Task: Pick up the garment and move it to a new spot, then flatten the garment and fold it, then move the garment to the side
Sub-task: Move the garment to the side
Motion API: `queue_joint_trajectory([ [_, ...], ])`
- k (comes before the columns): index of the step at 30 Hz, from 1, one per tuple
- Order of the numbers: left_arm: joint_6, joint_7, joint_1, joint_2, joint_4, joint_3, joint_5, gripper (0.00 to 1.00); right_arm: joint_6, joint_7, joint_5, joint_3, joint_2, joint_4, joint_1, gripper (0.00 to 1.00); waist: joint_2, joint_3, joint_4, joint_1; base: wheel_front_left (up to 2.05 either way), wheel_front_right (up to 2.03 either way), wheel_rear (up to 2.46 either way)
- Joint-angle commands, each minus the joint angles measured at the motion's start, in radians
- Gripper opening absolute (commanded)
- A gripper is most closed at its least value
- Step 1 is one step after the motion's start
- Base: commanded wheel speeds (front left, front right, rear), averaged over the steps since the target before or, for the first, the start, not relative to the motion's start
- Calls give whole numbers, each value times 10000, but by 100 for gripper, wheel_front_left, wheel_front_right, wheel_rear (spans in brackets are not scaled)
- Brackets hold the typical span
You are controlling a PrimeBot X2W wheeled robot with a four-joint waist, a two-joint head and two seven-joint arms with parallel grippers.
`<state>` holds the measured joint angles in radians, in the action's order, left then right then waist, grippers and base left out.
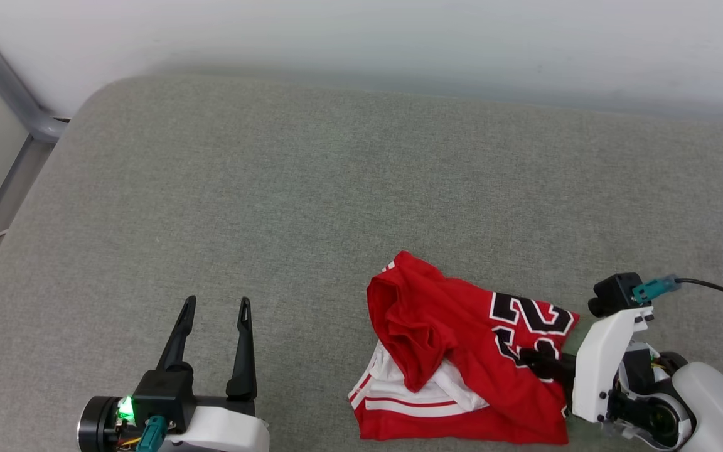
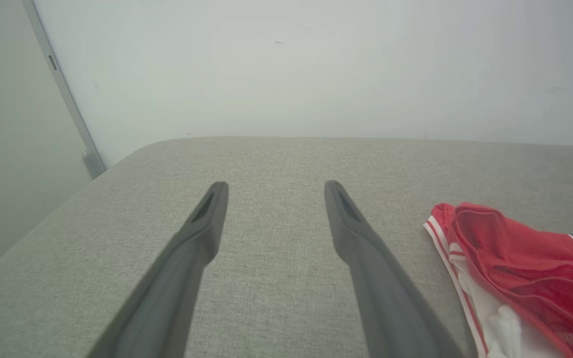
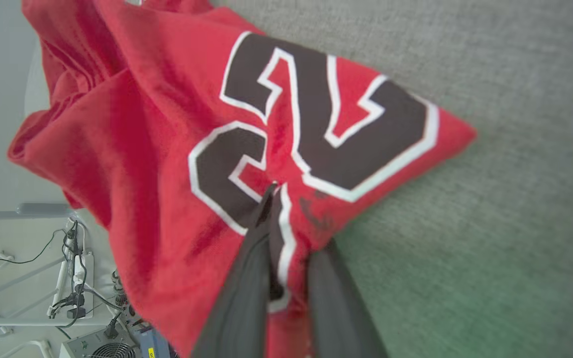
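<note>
**At the lower right of the head view: bunched shirt being pinched by the right gripper**

Across most of the head view, a grey pad [image 1: 273, 188] is spreading out beneath a pale wall [image 1: 399, 37]. The shirt [image 1: 462, 351] is lying on the pad at the lower right, crumpled. Its red body is doubling over itself, a white, red-striped hem is poking out underneath, and the black numerals are facing up.

It is looking neither flat nor folded, so those steps are probably remaining. Whether this spot is already the new one, the pictures are not settling.

The right gripper [image 1: 534, 363] is clamping a fold of cloth by the numerals; in the right wrist view its fingers [image 3: 246, 278] are squeezing fabric between them. The left gripper [image 1: 218, 301] is standing wide open at the lower left, holding nothing, well apart from the shirt.

A metal rail [image 1: 16, 94] is running down the upper left, away from the work. At the lower left of the right wrist view, cables and a power strip [image 3: 75, 268] are lying on the floor beyond the pad's edge. Cloth slipping off there is the likely hazard.
</note>
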<state>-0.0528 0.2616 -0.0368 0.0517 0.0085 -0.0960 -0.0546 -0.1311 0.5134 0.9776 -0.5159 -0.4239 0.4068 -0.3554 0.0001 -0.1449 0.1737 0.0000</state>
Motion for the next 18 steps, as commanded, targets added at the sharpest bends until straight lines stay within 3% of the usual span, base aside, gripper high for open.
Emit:
queue_joint_trajectory([
  [1, -45, 47, 48, -18, 29, 0, -18, 100, 7, -252, 26, -129, -131, -91, -272, 0, -1, 32, -51, 0, 0, 0, 0],
  [9, -165, 47, -117, -19, -62, 125, -97, 100, 7, -1097, -118, -778, -793, -779, -872, 0, -1, 180, -456, 0, 0, 0, 0],
  [18, -222, 36, -56, -19, -197, 251, -165, 100, 9, -1800, -1203, -1334, -2106, -1261, -1684, 0, -1, 73, -1592, 0, 0, 0, 0],
])
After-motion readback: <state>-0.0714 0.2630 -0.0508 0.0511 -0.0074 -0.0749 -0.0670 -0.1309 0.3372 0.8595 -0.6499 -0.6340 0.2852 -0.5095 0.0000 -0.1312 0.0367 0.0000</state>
